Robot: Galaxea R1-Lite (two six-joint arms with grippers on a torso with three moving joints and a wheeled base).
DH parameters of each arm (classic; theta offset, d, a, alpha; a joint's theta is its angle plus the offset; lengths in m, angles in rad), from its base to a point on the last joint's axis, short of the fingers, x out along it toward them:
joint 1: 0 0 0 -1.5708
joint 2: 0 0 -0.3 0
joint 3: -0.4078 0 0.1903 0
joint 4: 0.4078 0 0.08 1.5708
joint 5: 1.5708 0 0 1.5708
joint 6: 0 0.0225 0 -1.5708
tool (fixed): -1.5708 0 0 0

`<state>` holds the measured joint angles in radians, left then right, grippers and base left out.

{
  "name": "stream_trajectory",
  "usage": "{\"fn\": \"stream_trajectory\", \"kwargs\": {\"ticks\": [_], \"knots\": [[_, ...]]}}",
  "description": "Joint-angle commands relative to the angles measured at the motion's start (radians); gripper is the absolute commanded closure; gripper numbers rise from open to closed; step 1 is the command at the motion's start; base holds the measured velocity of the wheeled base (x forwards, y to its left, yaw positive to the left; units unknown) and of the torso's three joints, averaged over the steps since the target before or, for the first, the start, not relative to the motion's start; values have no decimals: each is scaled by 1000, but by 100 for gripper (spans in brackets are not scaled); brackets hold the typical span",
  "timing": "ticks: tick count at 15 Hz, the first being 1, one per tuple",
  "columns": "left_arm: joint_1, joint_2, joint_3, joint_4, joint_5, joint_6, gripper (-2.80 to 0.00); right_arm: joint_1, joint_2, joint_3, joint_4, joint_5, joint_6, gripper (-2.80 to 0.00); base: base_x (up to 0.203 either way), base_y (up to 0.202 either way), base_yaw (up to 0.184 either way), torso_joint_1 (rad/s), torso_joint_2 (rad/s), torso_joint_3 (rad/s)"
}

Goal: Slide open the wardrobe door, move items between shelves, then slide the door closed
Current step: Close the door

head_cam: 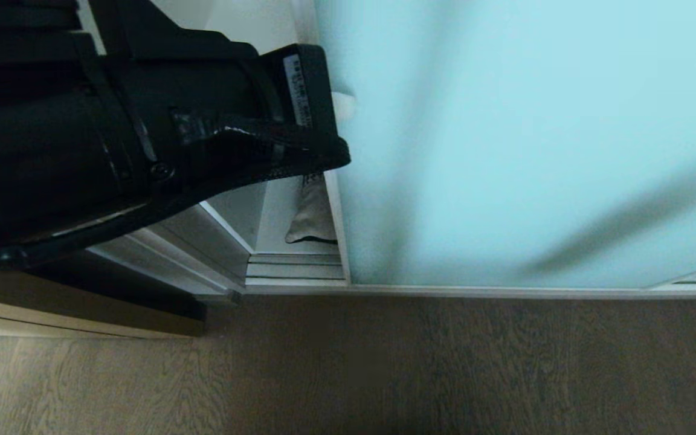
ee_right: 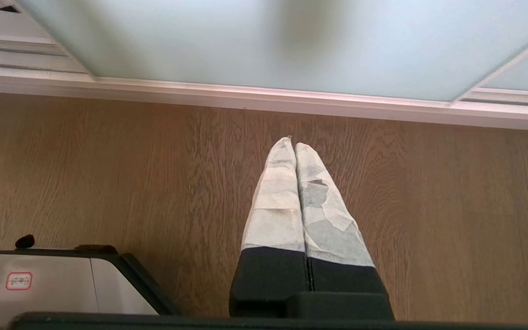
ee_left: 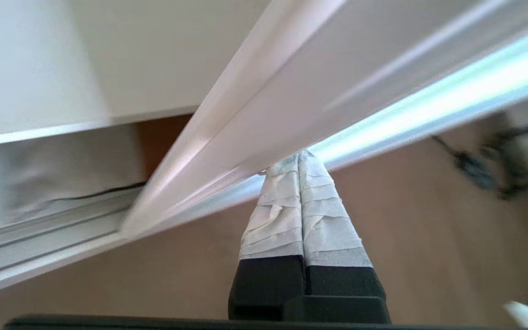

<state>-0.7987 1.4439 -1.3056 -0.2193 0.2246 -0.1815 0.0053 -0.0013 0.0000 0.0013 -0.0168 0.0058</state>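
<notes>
The left gripper (ee_left: 299, 156), fingers pressed together and empty, touches its tips to the door (ee_left: 264, 119) edge (frame side). Just inside the narrow gap lies the cushion (head_cam: 312, 214). The right gripper (ee_right: 293, 144), clenched, hangs over the floor (ee_right: 108, 174).

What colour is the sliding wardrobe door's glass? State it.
Frosted pale blue, on the sliding wardrobe door; clearest in the head view.
</notes>
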Motion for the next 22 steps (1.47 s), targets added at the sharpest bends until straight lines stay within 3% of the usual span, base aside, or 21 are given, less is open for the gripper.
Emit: {"fn": "stream_trajectory", "kwargs": {"ticks": [1,6,10,13,18,22], "knots": [[28,-67,24,-7,6,2,0,1,-2,1,0,0,0,0,0,0,0,0,0,0],[66,-175,70,2,7,19,0,1,-2,1,0,0,0,0,0,0,0,0,0,0],[74,-253,70,74,11,18,0,1,-2,0,0,0,0,0,0,0,0,0,0,0],[147,-295,75,101,9,22,0,1,-2,0,0,0,0,0,0,0,0,0,0,0],[154,-402,81,208,9,36,0,1,-2,2,0,0,0,0,0,0,0,0,0,0],[168,-480,134,228,9,34,0,0,-2,1,0,0,0,0,0,0,0,0,0,0]]}}
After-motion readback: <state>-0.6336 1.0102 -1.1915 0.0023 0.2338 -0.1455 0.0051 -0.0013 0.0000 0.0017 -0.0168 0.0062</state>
